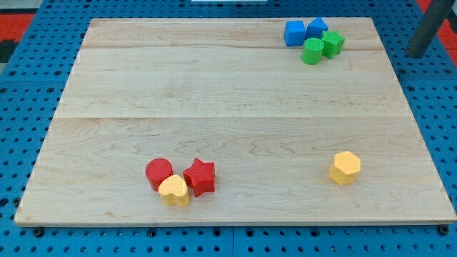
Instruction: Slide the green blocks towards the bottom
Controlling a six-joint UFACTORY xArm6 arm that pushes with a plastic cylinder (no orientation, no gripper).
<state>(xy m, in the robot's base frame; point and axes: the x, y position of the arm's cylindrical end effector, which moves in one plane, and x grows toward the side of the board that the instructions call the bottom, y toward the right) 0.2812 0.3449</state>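
A green cylinder (pixel 312 51) and a green star (pixel 332 43) sit touching each other near the view's top right of the wooden board (pixel 214 107). Two blue blocks, a blue cube (pixel 294 33) and a blue triangular block (pixel 316 28), sit just above them, touching them. My dark rod enters at the view's top right; my tip (pixel 415 53) is off the board's right edge, well to the right of the green star.
A red cylinder (pixel 158 171), a red star (pixel 201 176) and a yellow heart (pixel 174 190) cluster at the bottom left. A yellow hexagon (pixel 345 168) lies at the bottom right. Blue pegboard surrounds the board.
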